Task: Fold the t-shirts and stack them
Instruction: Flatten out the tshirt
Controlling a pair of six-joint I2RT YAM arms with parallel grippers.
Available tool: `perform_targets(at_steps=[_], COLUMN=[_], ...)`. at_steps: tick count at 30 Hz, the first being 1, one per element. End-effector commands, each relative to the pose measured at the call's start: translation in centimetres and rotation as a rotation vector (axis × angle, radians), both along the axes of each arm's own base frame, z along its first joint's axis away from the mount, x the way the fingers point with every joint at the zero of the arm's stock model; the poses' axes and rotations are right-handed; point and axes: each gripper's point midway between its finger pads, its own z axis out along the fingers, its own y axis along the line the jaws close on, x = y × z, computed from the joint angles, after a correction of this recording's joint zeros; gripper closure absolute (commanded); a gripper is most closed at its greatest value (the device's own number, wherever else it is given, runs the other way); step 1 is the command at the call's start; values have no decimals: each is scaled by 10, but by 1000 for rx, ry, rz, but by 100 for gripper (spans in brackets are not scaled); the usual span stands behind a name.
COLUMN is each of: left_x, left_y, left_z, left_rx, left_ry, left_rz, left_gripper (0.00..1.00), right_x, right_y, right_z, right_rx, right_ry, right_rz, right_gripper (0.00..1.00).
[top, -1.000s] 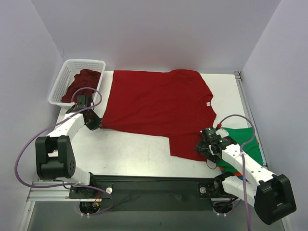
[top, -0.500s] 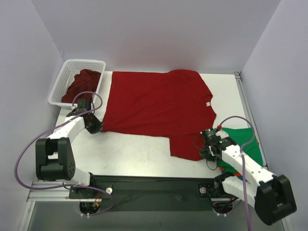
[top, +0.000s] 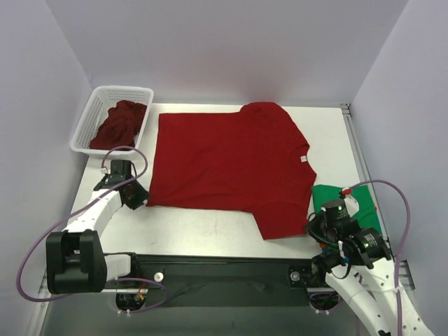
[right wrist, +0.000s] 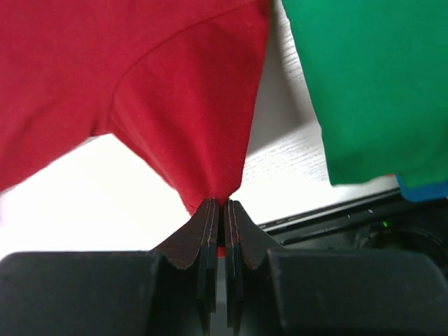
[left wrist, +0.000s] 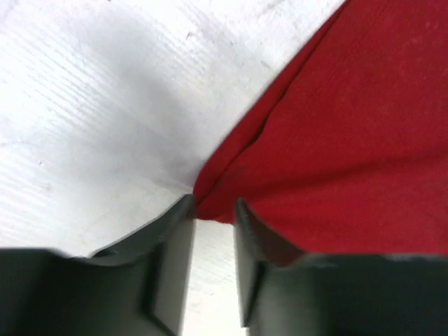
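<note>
Right gripper is pinched tight on the near-right sleeve corner of the red t-shirt, beside the folded green t-shirt. Left gripper sits narrowly parted at the near-left hem corner, cloth at its tips. Shirt lies spread across the white table.

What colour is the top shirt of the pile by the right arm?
Green; the green shirt shows best in the right wrist view.
</note>
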Motion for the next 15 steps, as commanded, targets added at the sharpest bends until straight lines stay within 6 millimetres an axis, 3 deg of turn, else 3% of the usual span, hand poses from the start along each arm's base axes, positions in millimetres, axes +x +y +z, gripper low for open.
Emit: perform_targets(at_steps=[1, 4, 7, 15], left_x=[4, 1, -4, -26], left_y=[9, 8, 13, -14], left_z=[15, 24, 30, 20], left_rx=[47, 47, 68, 112], left_ry=[-81, -116, -121, -77], left_rz=[27, 27, 53, 9], left_gripper=[50, 37, 37, 43], right_x=[-24, -23, -17, 1], right_y=[-11, -13, -13, -5], right_z=[11, 13, 17, 30], right_rx=[-34, -49, -59, -55], right_ry=[43, 47, 42, 11], right_rz=[13, 18, 12, 30], right_gripper=[100, 100, 100, 100])
